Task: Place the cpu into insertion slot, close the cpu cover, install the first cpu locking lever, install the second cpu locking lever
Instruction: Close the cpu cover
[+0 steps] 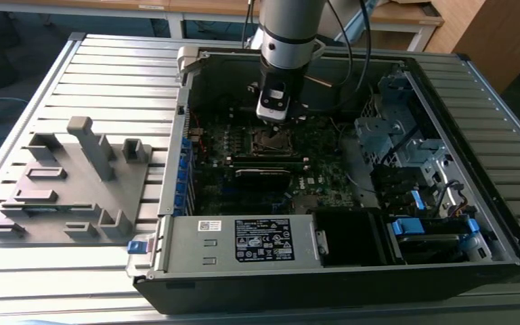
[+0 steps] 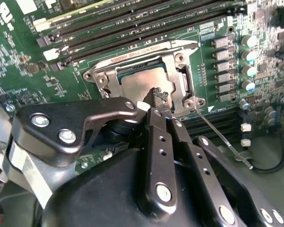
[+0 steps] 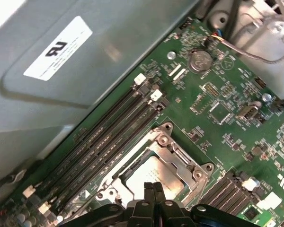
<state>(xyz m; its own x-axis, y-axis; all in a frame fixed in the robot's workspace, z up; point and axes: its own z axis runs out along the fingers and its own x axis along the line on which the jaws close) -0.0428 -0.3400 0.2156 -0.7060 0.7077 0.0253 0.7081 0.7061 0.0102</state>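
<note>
Your gripper [image 2: 157,96] is closed on nothing, its tip just above the cpu [image 2: 139,85], probably to act as one narrow pusher. The cpu sits in the insertion slot [image 2: 181,81] with the cpu cover [image 2: 132,64] lying down around it. A thin locking lever [image 2: 222,138] juts out beside that slot, apparently unlatched.

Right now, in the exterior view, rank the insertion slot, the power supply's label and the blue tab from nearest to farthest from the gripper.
1. insertion slot, just beneath the gripper.
2. power supply's label, inside the case, toward the camera.
3. blue tab, outside the case's corner, exterior view's left.
</note>
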